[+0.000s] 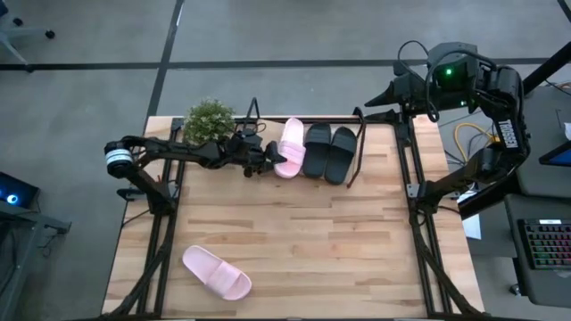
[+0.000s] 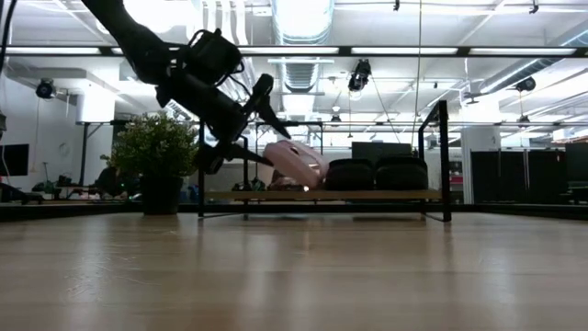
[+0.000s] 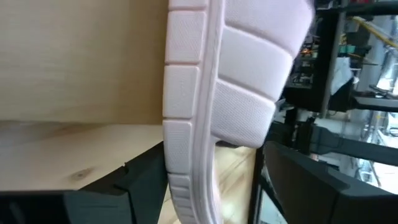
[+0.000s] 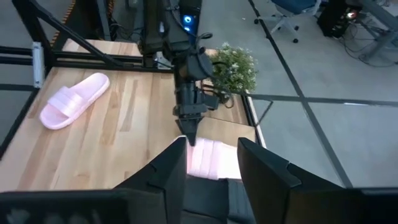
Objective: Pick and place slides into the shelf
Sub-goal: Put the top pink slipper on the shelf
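A low shelf of thin black metal tubing with a light wooden board (image 1: 352, 160) is seen along the upper middle edge of the pale wooden counter (image 1: 312, 241) in the high view. On its board three slides are lined up: a pale pink wide-strap slide sandal (image 1: 290, 147) at the left, and a pair of black wide-strap slide sandals (image 1: 327, 152) just beside it on the right, the black ones touching each other.

The left gripper (image 1: 266, 157) is reached in from the left of the frame, and its fingers (image 2: 260, 97) are on either side of the left edge of the pink sandal on the shelf; the sandal is held between them. In the low view the sandal (image 2: 296, 162) is shown tilted, one side raised above the board, with the fingers holding it from the left. In the left wrist view its ribbed pink sole edge (image 3: 186, 106) fills the middle of the frame, very close between the dark fingers (image 3: 99, 199).

The second pale pink slide sandal (image 1: 217, 272) lies alone at the lower left of the counter, well apart from the shelf. A small potted green plant (image 1: 209, 120) stands at the shelf's left end.

The right gripper (image 4: 211, 163) is held off the counter at the upper right of the high view, its fingers parted around nothing.
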You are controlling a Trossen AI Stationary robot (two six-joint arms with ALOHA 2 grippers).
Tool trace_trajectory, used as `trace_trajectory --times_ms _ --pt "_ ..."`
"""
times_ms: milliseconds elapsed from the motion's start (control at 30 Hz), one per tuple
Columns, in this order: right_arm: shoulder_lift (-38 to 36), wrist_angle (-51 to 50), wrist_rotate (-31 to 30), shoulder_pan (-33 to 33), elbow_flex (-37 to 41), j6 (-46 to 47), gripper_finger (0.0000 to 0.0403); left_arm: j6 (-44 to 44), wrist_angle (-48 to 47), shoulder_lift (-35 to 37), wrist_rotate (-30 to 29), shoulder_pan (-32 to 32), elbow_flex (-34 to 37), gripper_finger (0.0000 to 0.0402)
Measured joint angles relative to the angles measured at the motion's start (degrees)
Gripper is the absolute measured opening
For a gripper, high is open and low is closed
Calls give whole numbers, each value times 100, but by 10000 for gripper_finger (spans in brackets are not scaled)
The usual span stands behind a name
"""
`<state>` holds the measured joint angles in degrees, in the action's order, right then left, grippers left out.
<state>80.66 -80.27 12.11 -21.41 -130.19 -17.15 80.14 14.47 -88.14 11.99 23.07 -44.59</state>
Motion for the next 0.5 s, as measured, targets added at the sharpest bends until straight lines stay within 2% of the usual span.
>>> trace_trajectory --times_ms 333,500 --pt "0 -11 52 2 0 20 129 -38 -358 50 -47 11 -44 244" --pt "0 -11 52 1 0 17 135 -245 -676 192 -439 11 -38 244"
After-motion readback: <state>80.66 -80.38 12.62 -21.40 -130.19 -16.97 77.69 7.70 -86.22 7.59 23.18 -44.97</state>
